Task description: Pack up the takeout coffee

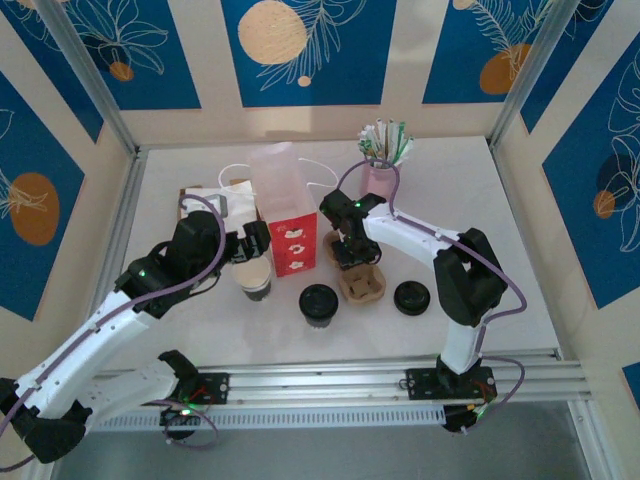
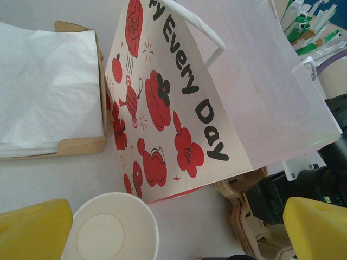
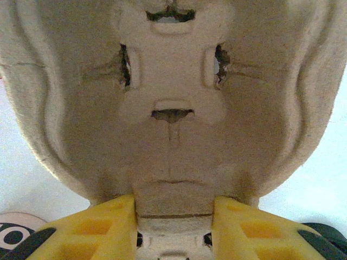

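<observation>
Two grippers: left gripper (image 2: 174, 230), wide open and empty, nearest the upright takeout coffee (image 2: 111, 230) at lower left; right gripper (image 3: 173, 222) astride carrier (image 3: 173, 81), grip unclear.

Rough matt pulp tray (image 3: 173, 81); smooth paper cup (image 2: 111, 230).

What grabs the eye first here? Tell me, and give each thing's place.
The white paper bag with bold red print stands mid-table. Just right of it, the right gripper has its yellow fingers either side of an edge of the pulp cup carrier. Left of the bag, the left gripper hangs open close to the off-white paper cup.
</observation>
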### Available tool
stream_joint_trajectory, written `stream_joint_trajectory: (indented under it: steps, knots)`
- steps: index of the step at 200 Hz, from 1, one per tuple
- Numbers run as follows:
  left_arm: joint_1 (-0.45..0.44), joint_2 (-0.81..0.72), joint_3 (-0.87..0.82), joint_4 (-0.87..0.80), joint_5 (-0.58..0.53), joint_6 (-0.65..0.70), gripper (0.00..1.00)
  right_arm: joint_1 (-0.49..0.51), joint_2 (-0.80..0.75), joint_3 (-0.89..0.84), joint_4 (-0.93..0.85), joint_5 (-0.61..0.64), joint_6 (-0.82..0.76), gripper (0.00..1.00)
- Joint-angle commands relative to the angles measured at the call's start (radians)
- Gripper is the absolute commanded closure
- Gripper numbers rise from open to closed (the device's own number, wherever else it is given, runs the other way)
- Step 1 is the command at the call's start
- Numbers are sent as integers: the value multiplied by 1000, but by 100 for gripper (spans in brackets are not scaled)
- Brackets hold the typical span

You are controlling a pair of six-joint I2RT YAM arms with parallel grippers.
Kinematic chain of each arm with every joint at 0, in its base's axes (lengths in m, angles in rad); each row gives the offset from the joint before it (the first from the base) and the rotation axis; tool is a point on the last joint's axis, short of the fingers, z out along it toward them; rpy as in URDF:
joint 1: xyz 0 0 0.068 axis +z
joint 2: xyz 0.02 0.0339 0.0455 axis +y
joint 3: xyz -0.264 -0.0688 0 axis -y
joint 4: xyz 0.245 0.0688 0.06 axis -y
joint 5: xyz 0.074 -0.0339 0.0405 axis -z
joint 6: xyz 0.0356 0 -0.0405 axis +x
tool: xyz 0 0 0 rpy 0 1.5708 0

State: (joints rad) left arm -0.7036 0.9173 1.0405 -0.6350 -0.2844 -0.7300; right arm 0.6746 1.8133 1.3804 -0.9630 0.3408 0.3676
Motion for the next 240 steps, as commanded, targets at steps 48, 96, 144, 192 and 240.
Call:
stream_joint_trajectory:
  steps: [48, 96, 144, 192, 240]
  knots:
    - [-9, -17, -8, 8, 7, 4, 0, -6, -74, -6, -37, -9, 15, 63]
    - [-9, -13, -4, 9, 7, 7, 0, -16, -112, -8, -55, -16, 18, 63]
    - [-9, -4, 33, 1, -8, 23, 0, -48, -208, -38, -57, -56, 32, 63]
    - [-9, 89, 164, -107, -55, 21, 0, -115, -322, -79, -45, -92, 43, 63]
    - [-9, 225, 312, -212, -85, -35, 0, -210, -446, -103, -43, -123, 44, 63]
